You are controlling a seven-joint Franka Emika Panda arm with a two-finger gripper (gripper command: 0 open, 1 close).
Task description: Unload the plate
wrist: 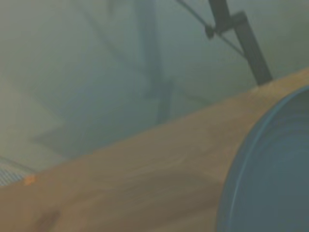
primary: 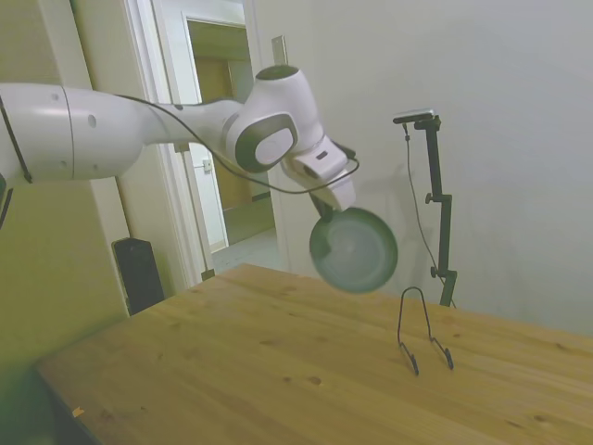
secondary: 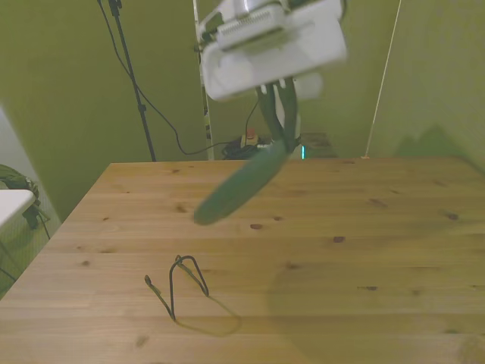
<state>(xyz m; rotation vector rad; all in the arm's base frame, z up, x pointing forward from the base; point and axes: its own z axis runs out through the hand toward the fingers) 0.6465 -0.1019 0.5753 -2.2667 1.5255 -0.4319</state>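
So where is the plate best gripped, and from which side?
By its rim, from above, as now: the gripper pinches the upper edge of the plate, which hangs tilted in the air clear of the wire stand. The thin raised rim fits between two fingers; the broad face does not.

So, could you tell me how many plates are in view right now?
1. The plate hangs tilted in the gripper, held by its rim, above the table and clear of the wire stand. None hidden that I can see.

plate [primary: 357,250] above table [primary: 232,371], beside stand [primary: 422,332]
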